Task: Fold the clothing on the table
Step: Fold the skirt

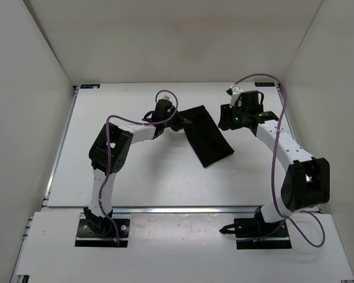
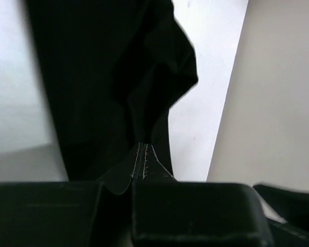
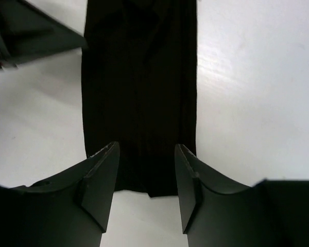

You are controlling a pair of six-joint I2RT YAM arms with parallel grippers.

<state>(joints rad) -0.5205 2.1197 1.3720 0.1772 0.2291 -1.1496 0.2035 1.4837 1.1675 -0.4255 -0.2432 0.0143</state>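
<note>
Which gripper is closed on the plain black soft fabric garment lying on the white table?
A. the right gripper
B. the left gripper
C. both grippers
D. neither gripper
B: the left gripper is shut on a stitched edge of the black garment, while the right gripper stands open above flat cloth.

My left arm (image 1: 109, 153) climbs from its base at the near edge, bends at the elbow and reaches to the right and away from me. It ends in my left gripper (image 1: 180, 122), jaws pressed together on a pinched fold of the clothing (image 1: 207, 140). My right arm (image 1: 283, 147) rises from its base, folds at the outer elbow and stretches away and leftward. My right gripper (image 3: 147, 149) points down, its two fingers (image 3: 100, 175) standing parted.
</note>
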